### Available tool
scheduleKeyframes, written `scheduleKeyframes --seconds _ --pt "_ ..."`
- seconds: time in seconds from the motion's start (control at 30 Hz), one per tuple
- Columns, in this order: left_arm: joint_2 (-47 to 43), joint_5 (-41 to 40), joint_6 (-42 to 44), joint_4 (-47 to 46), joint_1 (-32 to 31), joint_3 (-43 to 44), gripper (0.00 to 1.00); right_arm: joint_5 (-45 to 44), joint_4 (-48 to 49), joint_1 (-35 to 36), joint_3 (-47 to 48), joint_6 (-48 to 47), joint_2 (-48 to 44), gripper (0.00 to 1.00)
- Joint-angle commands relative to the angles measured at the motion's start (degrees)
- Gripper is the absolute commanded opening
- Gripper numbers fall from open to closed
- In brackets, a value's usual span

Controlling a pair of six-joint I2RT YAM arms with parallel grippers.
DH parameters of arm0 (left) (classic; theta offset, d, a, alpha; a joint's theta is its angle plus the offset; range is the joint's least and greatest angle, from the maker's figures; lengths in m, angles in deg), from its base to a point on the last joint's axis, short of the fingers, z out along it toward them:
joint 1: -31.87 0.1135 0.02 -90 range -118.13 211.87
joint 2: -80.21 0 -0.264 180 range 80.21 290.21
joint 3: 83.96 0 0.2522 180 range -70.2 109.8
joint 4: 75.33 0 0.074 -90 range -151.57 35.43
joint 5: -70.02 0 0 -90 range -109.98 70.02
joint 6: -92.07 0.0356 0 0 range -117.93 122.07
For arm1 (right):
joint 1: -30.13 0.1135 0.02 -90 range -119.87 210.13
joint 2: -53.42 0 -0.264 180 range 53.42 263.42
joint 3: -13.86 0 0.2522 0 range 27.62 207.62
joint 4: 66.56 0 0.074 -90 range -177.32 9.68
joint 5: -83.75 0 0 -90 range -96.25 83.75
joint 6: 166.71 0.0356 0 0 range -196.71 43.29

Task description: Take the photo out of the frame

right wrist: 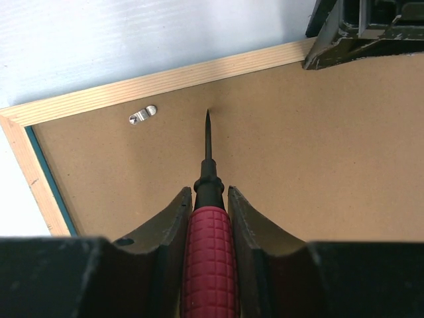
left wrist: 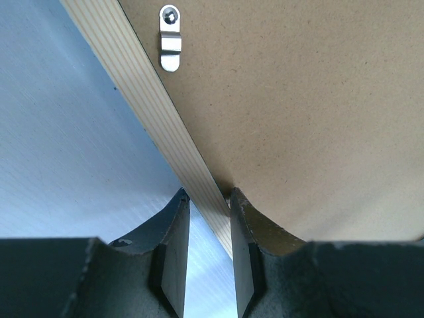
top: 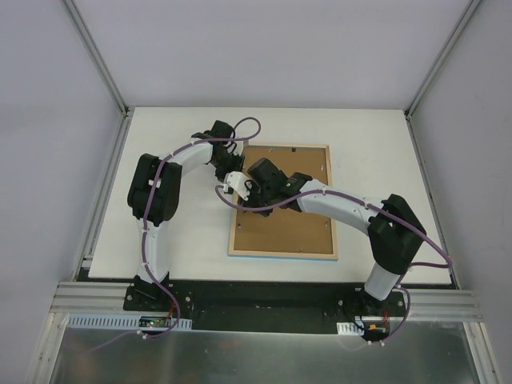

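The frame [top: 282, 255] is laid face down near the middle of the desk [top: 176, 240], slightly turned, with its somewhat longer sides running from the near edge toward the far edge. Its pale wood back edges are turned up, and a sliver of turquoise is seen along one side in the right wrist view. The opening is filled by a brown board [top: 280, 228], held by small metal clips [right wrist: 142, 114]. The photo is hidden from view.

The frame's left side, near the far corner, is clamped by the left gripper [left wrist: 209, 195], one finger set outside the wood strip and the other over the board. A red-handled tool [right wrist: 209, 265] is gripped by the right gripper [right wrist: 209, 195], its dark point aimed at that same side. Whether the point touches the board cannot be told.
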Motion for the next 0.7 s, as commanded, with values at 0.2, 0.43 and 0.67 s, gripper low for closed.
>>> scheduleKeyframes --seconds 0.2,0.43,0.67 --pt "2.5 -1.2 2.2 2.2 0.3 -0.1 0.04 2.1 -5.2 -3.6 1.8 -6.2 -7.6 0.01" --pt "1.8 -4.7 2.4 2.2 0.4 -0.1 0.01 10.7 -11.2 -14.7 0.4 -8.5 -15.6 0.01" --pt "1.3 -7.6 3.4 2.2 0.6 0.7 0.0 12.3 -13.0 -22.0 -7.8 -9.1 -28.9 0.01"
